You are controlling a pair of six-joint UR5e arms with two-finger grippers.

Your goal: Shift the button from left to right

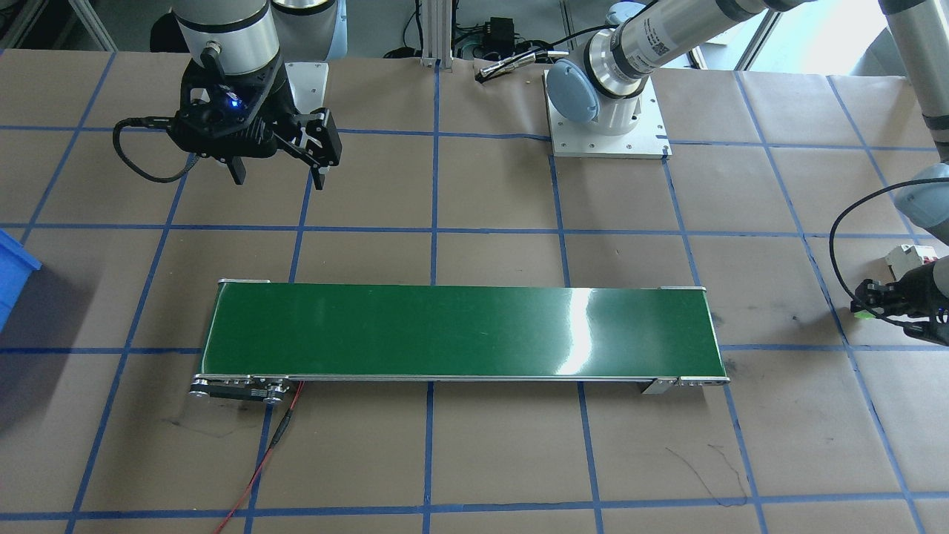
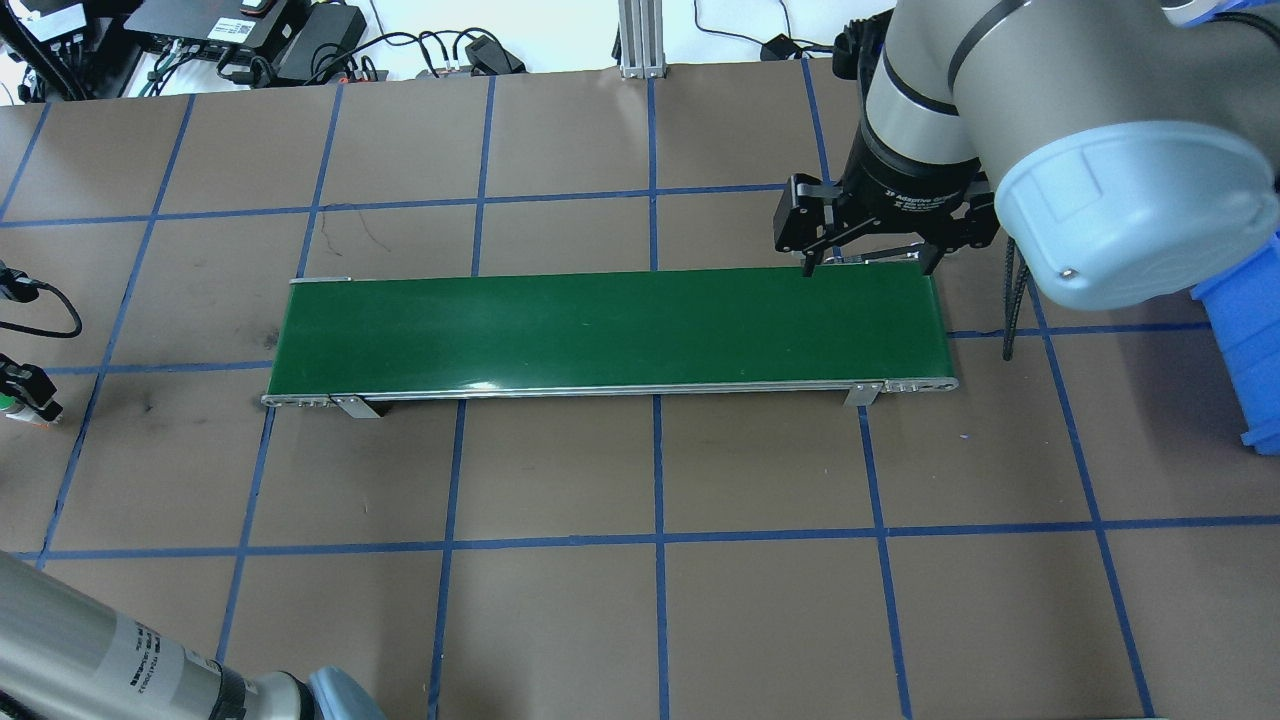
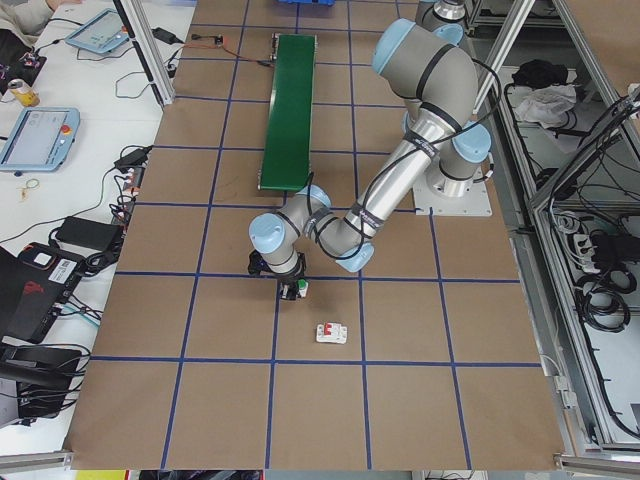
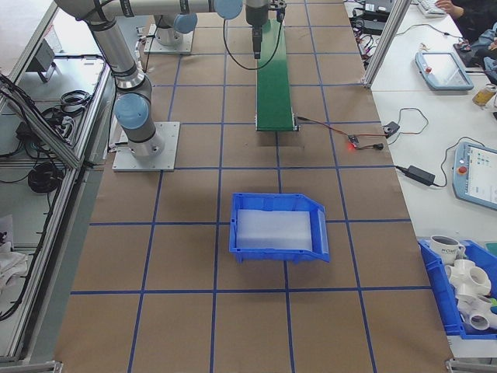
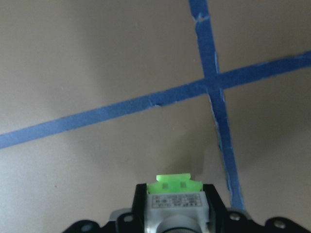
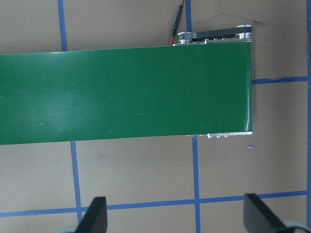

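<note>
The button (image 5: pixel 177 204), with a white body and a light-green base (image 5: pixel 172 183), sits between the black fingers of my left gripper (image 5: pixel 173 196), which is shut on it. This is low over the brown paper at the table's left end, away from the conveyor. The front-facing view shows the same gripper (image 1: pixel 866 302) with the green base (image 1: pixel 860 314) poking out. My right gripper (image 2: pixel 865 262) hangs open and holds nothing, above the far edge of the green conveyor belt (image 2: pixel 600 330) near its right end. Its fingertips (image 6: pixel 97 213) frame bare table.
A white circuit breaker with a red lever (image 1: pixel 908 258) lies just beyond the left gripper. A blue bin (image 4: pixel 278 225) stands on the table's right side. A red wire (image 1: pixel 256 475) runs from the conveyor's motor end. Blue tape lines grid the paper.
</note>
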